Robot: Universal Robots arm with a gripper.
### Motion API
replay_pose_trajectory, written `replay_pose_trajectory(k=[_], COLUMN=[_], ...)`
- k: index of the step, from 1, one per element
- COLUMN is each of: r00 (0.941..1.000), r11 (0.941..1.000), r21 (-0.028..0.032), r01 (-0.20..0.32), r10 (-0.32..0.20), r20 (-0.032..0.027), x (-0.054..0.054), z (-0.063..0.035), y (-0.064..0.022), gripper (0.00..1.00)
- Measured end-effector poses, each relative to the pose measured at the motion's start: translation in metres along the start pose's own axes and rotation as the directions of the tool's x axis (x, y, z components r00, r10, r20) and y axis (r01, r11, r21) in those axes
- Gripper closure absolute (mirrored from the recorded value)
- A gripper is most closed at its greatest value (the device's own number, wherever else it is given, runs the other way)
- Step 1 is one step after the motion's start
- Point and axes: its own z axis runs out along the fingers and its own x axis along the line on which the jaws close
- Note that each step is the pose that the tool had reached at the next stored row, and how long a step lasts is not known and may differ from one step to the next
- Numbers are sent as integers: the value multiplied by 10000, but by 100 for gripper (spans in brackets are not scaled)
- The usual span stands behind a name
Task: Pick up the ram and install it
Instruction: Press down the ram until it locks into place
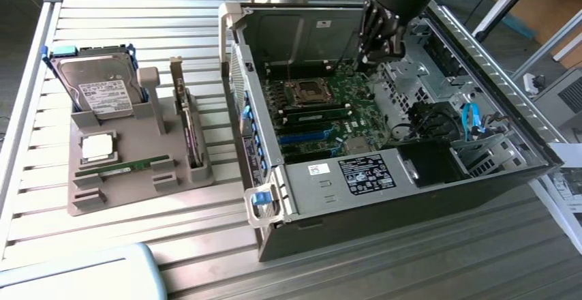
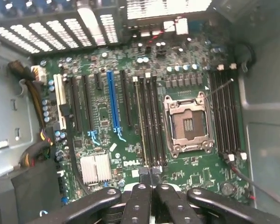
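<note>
Open computer case lying on a slatted table, with a grey parts tray at the exterior view's left. The gripper hangs inside the case in the upper middle of the frame, over the motherboard. In the wrist view its fingers stand pressed together at the bottom edge, clamped on nothing that can be made out, directly above the bank of memory slots beside the empty processor socket.

One ram stick appears seated in a slot just below the socket in the exterior view; this reads as the installed piece, though its latching cannot be judged. In the wrist view it shows edge-on as the light strip at the slot bank's edge. Its twin stands on edge in its holders in the tray's lower part, untouched, near the processor chip, the hard drive and the upright expansion card.

By these signs the pick-up and insertion look done; final seating is unconfirmed.
</note>
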Motion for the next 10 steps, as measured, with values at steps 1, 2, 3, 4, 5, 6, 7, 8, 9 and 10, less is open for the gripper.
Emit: replay_pose_trajectory(k=[1,2,3,4,5,6,7,8,9,10], r00=[9998,9993,9985,9974,9961,9948,9934,9916,9879,9837], r11=[9998,9993,9985,9974,9962,9948,9934,9916,9880,9839], r21=[5,9,14,22,32,44,55,70,97,131], r01=[-218,-375,-542,-725,-876,-1018,-1144,-1290,-1542,-1781], r10=[218,375,542,725,876,1018,1145,1291,1543,1783], r20=[2,2,0,-9,-35,-62,-87,-116,-168,-223], x=[0,0,0,0,0,0,0,0,0,0], z=[0,0,0,1,1,1,1,2,2,3], y=[0,0,0,0,0,0,0,0,0,0], gripper=[90,90,90,90,90,90,90,90,90,90])
